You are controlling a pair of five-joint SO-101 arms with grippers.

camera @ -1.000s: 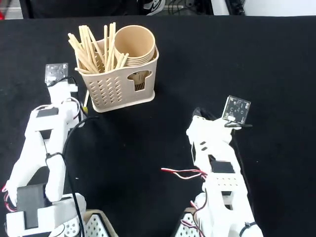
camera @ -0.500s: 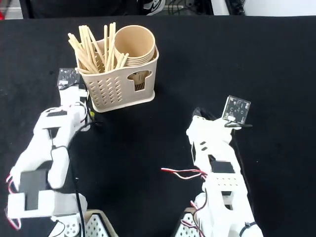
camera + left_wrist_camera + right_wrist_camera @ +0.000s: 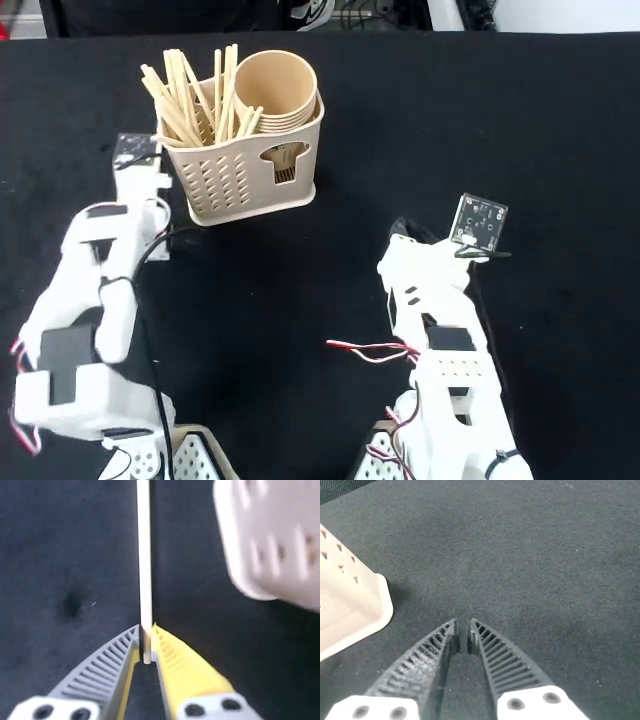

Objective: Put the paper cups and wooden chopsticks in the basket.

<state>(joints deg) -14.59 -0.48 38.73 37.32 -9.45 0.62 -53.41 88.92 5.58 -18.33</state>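
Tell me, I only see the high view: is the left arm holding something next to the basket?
Observer: Yes. The left wrist view shows the left tool pinching one wooden chopstick by its end.
Operator: Is it inside yet?
Observer: No. There the basket wall stands beside the chopstick, apart from it.
Operator: And the other arm?
Observer: The right wrist view shows the right tool closed on nothing, over the black table.
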